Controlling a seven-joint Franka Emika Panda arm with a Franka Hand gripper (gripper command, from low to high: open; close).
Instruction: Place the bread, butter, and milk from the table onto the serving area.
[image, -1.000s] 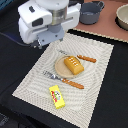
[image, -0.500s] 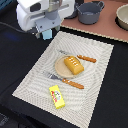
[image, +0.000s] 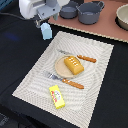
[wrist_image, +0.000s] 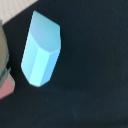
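Observation:
The pale-blue milk carton stands on the black table, just off the placemat's far corner on the exterior view's left. It shows in the wrist view's upper left, with no fingers around it. My gripper hangs just above the carton, apart from it, and looks open and empty. The orange-brown bread lies on the round tan plate in the middle of the striped beige serving area. The yellow butter box lies on the mat's near part.
An orange-handled knife and fork flank the plate. Behind the mat, a pinkish-brown board holds grey pots and a bowl.
My arm has moved back and up, off the mat's far corner. The milk carton now shows below the gripper. Bread and butter have not moved.

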